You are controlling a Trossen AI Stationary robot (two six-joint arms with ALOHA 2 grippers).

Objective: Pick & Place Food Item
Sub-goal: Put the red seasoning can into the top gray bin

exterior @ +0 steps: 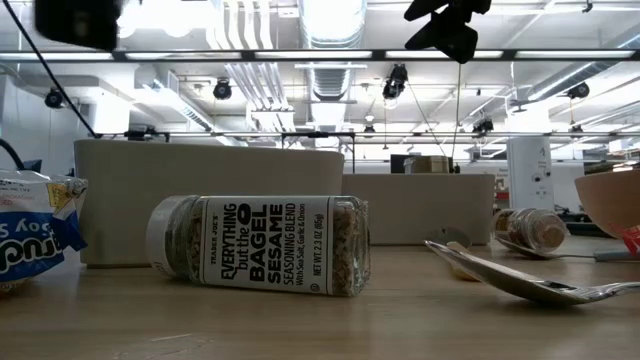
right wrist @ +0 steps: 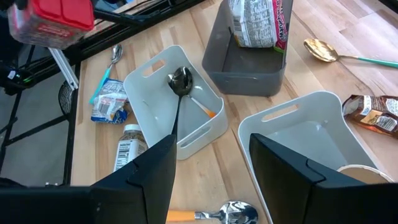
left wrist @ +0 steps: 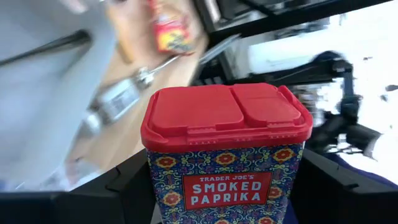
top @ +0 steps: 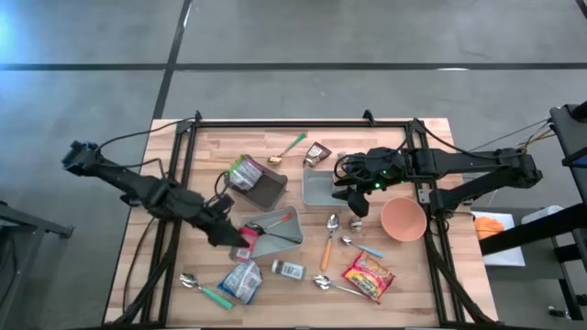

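The left pincer is clamping a smoked paprika tin beside the white bin. The right pincer is hovering, fingers apart, above the counter.

We see a seasoning jar lying on its side on the desk, a spoon to its right.

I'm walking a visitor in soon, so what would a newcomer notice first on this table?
Probably the red-lidded smoked paprika tin clamped in the left tool, lifted over the light bin at the table's front left. Next, the Everything but the Bagel seasoning jar lying on its side up close in the low view.
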